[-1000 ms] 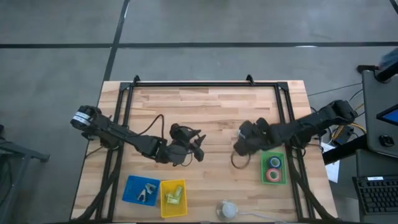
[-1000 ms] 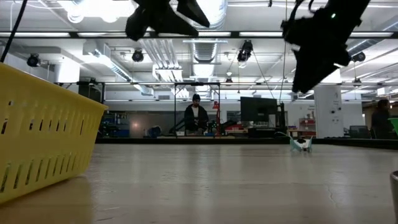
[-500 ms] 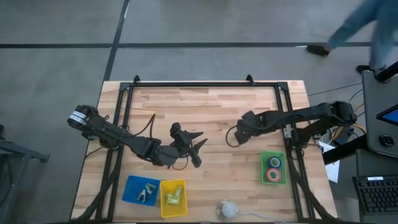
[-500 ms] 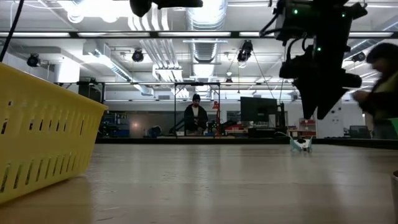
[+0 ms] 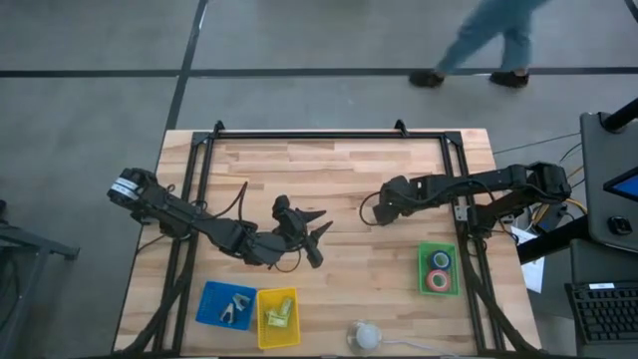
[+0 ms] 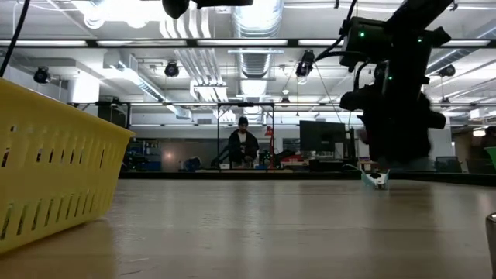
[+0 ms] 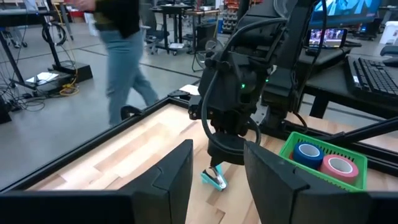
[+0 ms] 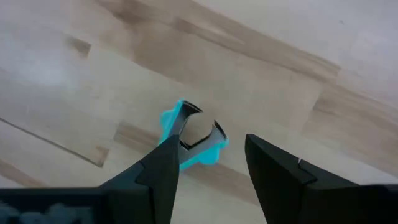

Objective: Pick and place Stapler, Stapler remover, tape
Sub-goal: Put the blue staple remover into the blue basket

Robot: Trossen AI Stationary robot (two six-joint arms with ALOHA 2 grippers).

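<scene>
A teal stapler remover (image 8: 189, 134) lies on the wooden table, also in the left wrist view (image 7: 214, 179) and the low view (image 6: 376, 180). My right gripper (image 8: 211, 163) hangs open just above it, pointing steeply down, one finger on either side, touching nothing; in the high view (image 5: 383, 209) it hides the remover. A blue tape roll (image 7: 308, 153) and a red one (image 7: 339, 167) lie in a green bin (image 5: 437, 287). My left gripper (image 5: 317, 227) waits open and level above mid-table. A yellowish stapler (image 5: 278, 317) lies in a yellow bin (image 5: 278, 339).
A blue bin (image 5: 209, 311) with a pale stapler remover (image 5: 235, 307) stands beside the yellow bin near the front edge. A white round thing (image 5: 365, 336) lies at the front edge. A person (image 5: 488, 35) walks past beyond the table's far side.
My right gripper has swung from beside the green bin toward the table's far edge and gone down over the teal stapler remover, rolling as it went. My left gripper has rolled and risen a little. A person has walked leftward behind the table.
</scene>
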